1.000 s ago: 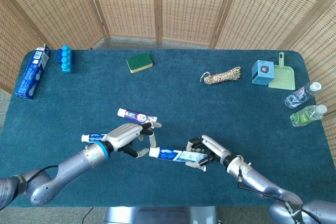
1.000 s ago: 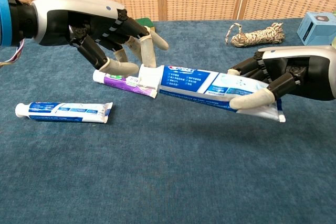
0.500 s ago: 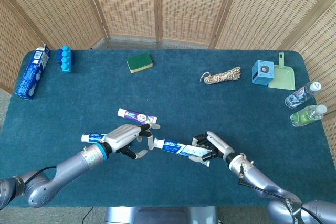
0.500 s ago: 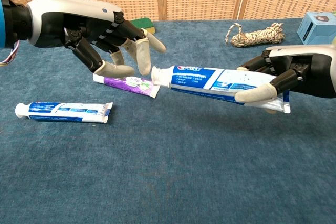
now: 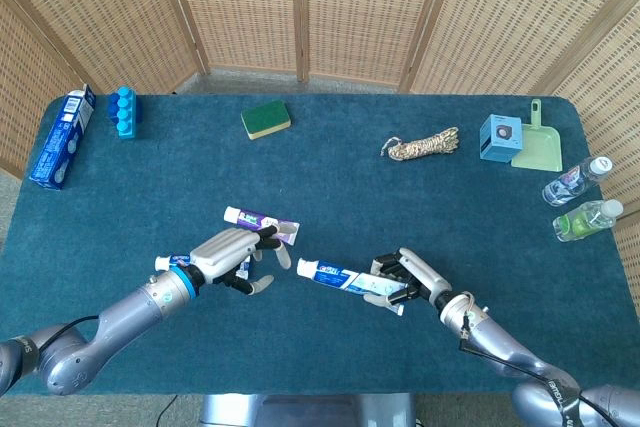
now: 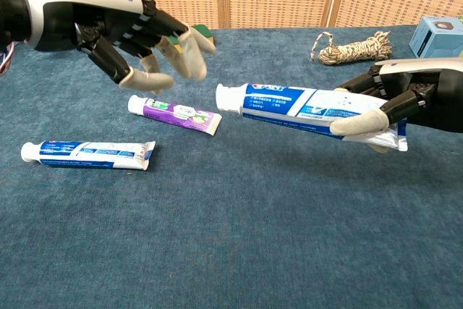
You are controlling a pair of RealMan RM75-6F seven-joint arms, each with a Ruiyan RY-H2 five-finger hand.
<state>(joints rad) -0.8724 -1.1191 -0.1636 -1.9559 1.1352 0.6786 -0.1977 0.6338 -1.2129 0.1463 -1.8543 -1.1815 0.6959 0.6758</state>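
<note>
My right hand (image 5: pixel 405 278) (image 6: pixel 394 99) grips the flat end of a blue and white toothpaste tube (image 5: pixel 340 276) (image 6: pixel 293 104), held off the table with its cap pointing left. My left hand (image 5: pixel 228 255) (image 6: pixel 119 27) hovers open, fingers spread, just left of the cap and apart from it. Below the left hand lie a purple toothpaste tube (image 5: pixel 258 220) (image 6: pixel 174 113) and a second blue and white tube (image 6: pixel 87 154) (image 5: pixel 170 262), both flat on the teal cloth.
At the back of the table (image 5: pixel 350 197) are a blue box (image 5: pixel 62 137), a blue toy building block, a green sponge (image 5: pixel 265 119), a coil of rope (image 5: pixel 420 144), a small blue cube (image 5: pixel 499 137) and a green dustpan (image 5: pixel 533 147). Two bottles (image 5: pixel 580 199) lie at the right edge.
My left hand has let go of the tube's cap end and drawn back to the left. My right hand has carried the tube slightly right.
</note>
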